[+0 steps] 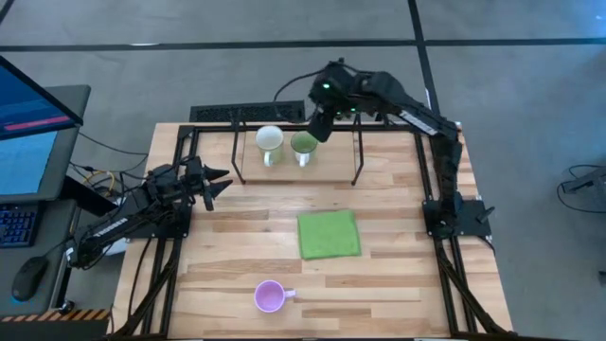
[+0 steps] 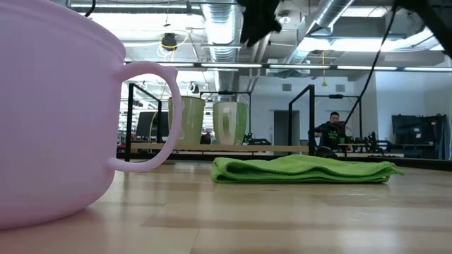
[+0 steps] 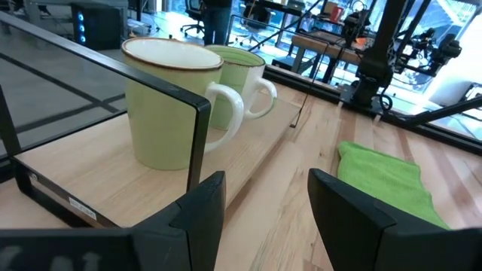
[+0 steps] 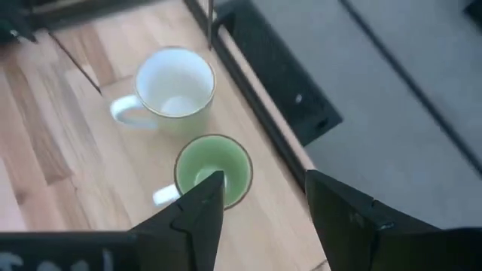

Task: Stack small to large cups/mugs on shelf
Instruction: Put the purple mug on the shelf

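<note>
Two mugs stand upright side by side on the low wooden shelf [image 1: 333, 159] at the table's far edge. The white mug [image 1: 270, 142] is on the left, the green mug [image 1: 304, 145] on the right. The pink-purple mug [image 1: 270, 296] stands on the table by the near edge and fills the left of the low view [image 2: 49, 113]. My right gripper [image 1: 322, 123] hangs open above the green mug [image 4: 213, 169] and touches nothing. My left gripper [image 1: 214, 180] is open at the table's left side, pointing toward the shelf.
A folded green cloth [image 1: 329, 234] lies flat mid-table between the shelf and the purple mug. Black wire uprights and rails [image 3: 197, 128] frame the shelf. A monitor and keyboard sit off the table's left. In the low view a person [image 2: 332, 130] sits far back in the room.
</note>
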### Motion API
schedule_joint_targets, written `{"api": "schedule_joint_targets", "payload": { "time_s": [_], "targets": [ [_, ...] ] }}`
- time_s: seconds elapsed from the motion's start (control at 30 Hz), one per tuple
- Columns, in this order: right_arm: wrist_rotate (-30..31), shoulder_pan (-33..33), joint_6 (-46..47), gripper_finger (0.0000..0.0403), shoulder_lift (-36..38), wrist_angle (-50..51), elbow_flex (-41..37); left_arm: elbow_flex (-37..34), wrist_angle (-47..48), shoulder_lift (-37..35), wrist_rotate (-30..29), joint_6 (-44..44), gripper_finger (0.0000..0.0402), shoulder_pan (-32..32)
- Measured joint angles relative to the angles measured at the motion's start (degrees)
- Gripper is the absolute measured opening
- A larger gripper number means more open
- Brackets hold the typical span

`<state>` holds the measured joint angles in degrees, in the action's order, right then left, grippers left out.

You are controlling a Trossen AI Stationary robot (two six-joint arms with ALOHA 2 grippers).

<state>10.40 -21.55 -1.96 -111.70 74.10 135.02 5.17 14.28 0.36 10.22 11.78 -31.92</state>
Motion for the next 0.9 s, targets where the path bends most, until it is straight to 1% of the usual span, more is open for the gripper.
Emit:
{"api": "schedule_joint_targets", "payload": {
  "time_s": [0.23,0.4,0.47,0.57,0.63,0.7,0.8,0.9],
  "targets": [
    [7.85,6.20,0.00,0.0210,8.34,0.41,0.00,-0.02,-0.04,0.02,0.00,0.18,0.0180,0.00],
    [10.34,11.46,0.45,0.0210,12.64,2.95,-0.14,-0.01,-1.17,0.00,0.35,-0.33,0.0180,0.00],
    [12.62,13.76,1.47,0.0210,14.12,3.84,-1.05,0.09,-1.48,-0.01,2.19,-0.46,0.0180,0.00],
    [18.42,16.82,2.94,0.0210,15.76,6.28,-3.41,0.96,-0.48,0.01,6.19,-0.85,0.0180,0.00],
    [21.92,18.60,4.20,0.0210,17.28,7.07,-6.37,2.07,-1.12,-0.07,8.13,-1.42,0.0180,0.02],
    [23.80,20.16,5.35,0.0210,19.22,7.02,-10.27,3.01,-1.36,-0.09,8.67,-1.53,0.0180,0.00],
    [24.21,22.07,6.77,0.0210,23.03,4.68,-17.75,3.95,-1.27,-0.07,8.99,-2.08,0.0180,0.00],
    [24.01,23.66,6.81,0.0210,28.13,-1.27,-27.63,4.81,-1.53,-0.07,9.02,-2.12,0.0180,0.00]
  ]
}}
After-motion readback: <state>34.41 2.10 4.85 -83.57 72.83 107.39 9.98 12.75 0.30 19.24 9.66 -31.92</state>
